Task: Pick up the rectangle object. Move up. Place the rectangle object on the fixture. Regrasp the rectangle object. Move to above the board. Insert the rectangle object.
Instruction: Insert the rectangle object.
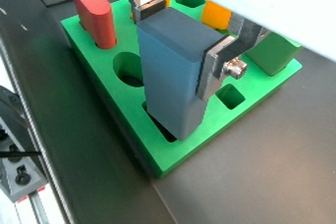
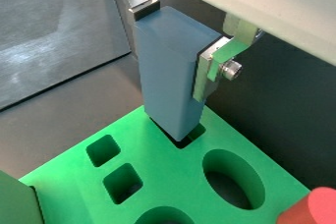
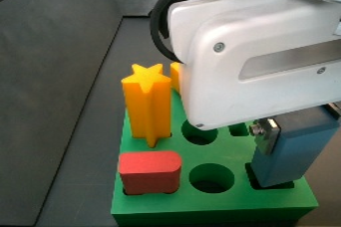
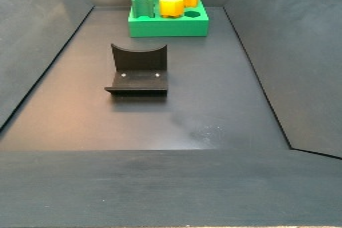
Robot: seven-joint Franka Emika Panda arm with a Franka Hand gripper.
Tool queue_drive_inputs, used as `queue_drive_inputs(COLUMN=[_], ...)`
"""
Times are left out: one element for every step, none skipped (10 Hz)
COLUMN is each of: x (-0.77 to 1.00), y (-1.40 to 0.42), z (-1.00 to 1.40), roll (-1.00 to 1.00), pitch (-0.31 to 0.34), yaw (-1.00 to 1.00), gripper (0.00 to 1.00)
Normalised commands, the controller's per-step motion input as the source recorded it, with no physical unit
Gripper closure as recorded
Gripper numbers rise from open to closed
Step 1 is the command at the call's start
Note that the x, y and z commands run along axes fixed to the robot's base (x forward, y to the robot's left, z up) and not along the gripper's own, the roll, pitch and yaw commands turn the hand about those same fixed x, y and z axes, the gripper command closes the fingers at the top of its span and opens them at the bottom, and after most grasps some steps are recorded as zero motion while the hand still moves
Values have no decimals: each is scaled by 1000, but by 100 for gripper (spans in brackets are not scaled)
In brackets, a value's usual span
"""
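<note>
While the hand hangs over the board, its silver fingers are clamped on the upper part of the rectangle object, which stands upright with its lower end entering a slot in the board; in both wrist views the block's foot sits at the mouth of that slot in the green slab. How deep it goes cannot be told. In a side view the blue-grey block stands at the board's 3 o'clock edge, just beside a round hole. A red rounded block is seated at 7 o'clock on the board, a yellow star piece rises at about 10 o'clock, and two small square holes lie open near the block in a wrist view.

Dark grey surface runs between sloping dark walls. From the far side view the board sits at 12 o'clock against the back wall, well apart from the fixture, which stands alone near the middle. Bare flooring spreads from the fixture toward 6 o'clock.
</note>
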Motion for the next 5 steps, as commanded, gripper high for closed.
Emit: queue_drive_inputs(x=[0, 0, 0, 0, -3], y=[0, 0, -3, 0, -23], z=[0, -29, -34, -46, -103], roll=[0, 0, 0, 0, 0], pitch=[0, 0, 0, -3, -30], yaw=[-71, -166, -189, -134, -214], gripper=[100, 100, 100, 100, 100])
